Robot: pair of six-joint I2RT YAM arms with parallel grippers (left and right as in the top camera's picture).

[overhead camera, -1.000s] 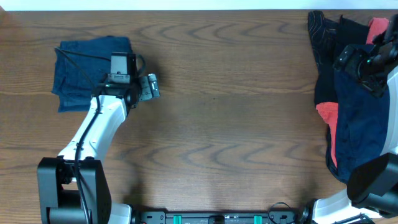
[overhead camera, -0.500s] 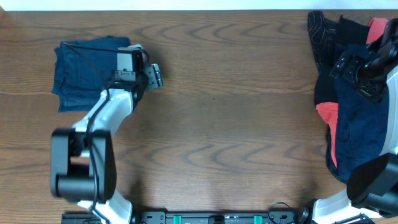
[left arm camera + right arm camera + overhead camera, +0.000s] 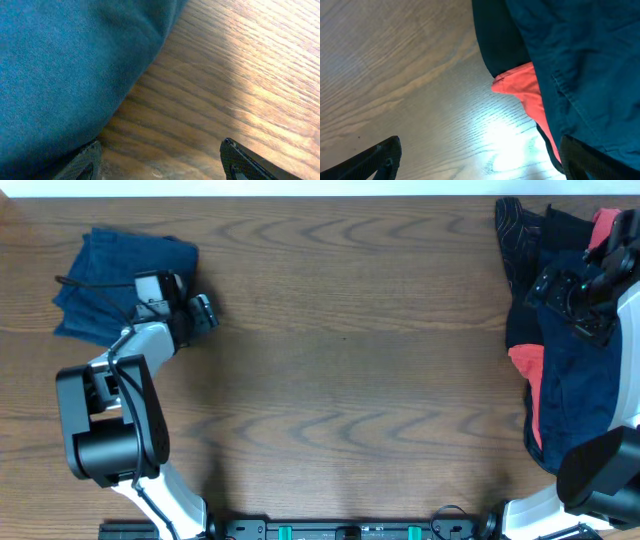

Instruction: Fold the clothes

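A folded pair of dark navy shorts point(image 3: 115, 285) lies at the table's far left. My left gripper point(image 3: 203, 313) is open and empty, low over the wood at the shorts' right edge. In the left wrist view the blue cloth point(image 3: 65, 65) fills the upper left and touches the left finger; bare wood lies between the jaws point(image 3: 160, 162). At the far right lies a pile of clothes: navy point(image 3: 580, 390), coral-red point(image 3: 525, 365), and black with thin pale lines point(image 3: 515, 230). My right gripper point(image 3: 555, 285) hovers open over the pile's left edge point(image 3: 485, 160), above navy cloth point(image 3: 580, 60) and coral-red cloth point(image 3: 525, 92).
The brown wooden table point(image 3: 350, 370) spans the view between the shorts and the pile. A pale strip runs along the far edge. The arm bases stand at the near edge, left point(image 3: 110, 450) and right point(image 3: 600, 480).
My left arm has swung left across the table, and the folded shorts have shifted left and turned a little. My right gripper has hardly moved over the pile.
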